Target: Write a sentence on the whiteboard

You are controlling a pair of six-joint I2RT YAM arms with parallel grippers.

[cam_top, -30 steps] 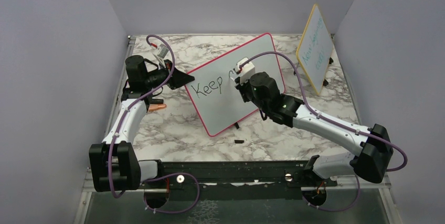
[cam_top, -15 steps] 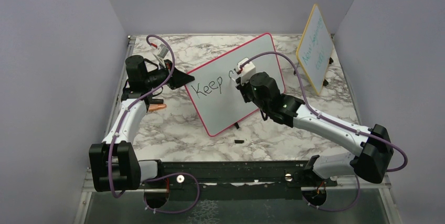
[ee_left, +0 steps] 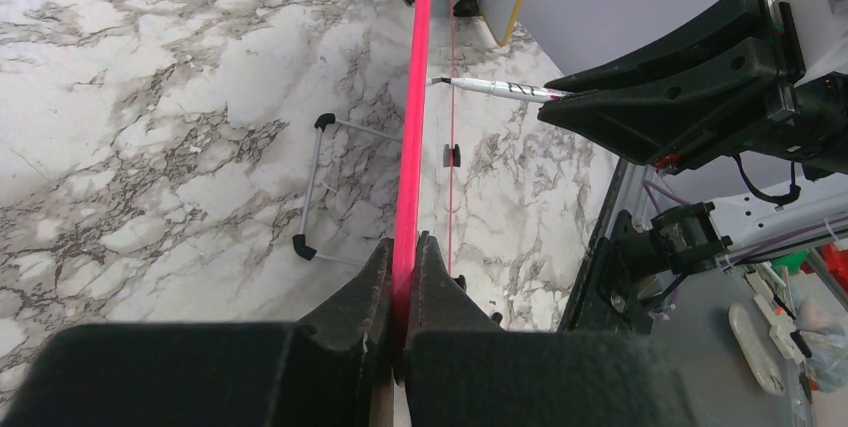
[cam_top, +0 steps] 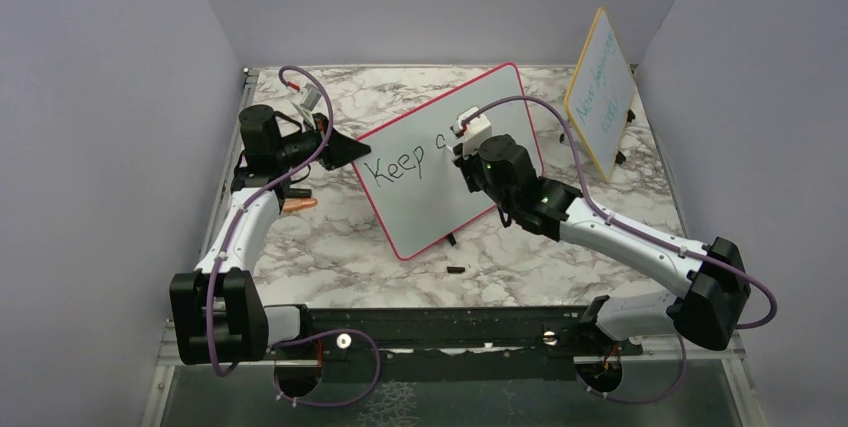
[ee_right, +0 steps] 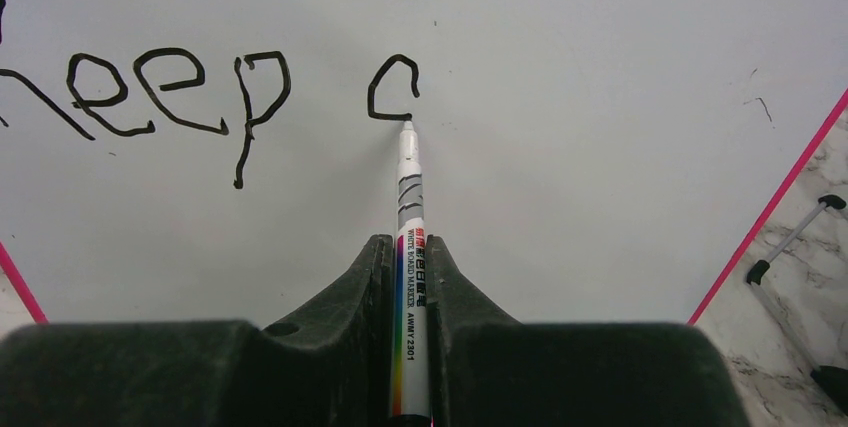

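Marble table (cam_top: pixel 330 237): whiteboard (cam_top: pixel 420 212), long axis left to far-right, edge pinched in left tool (ee_left: pixel 405 247); marker (ee_right: pixel 409 177) pinched in right tool (ee_right: pixel 408 247).

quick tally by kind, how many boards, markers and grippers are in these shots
boards: 2, the whiteboard with the pink-red frame and the yellow-framed board
markers: 1, the marker
grippers: 2, the left gripper shut on the whiteboard's edge, the right gripper shut on the marker
total: 5
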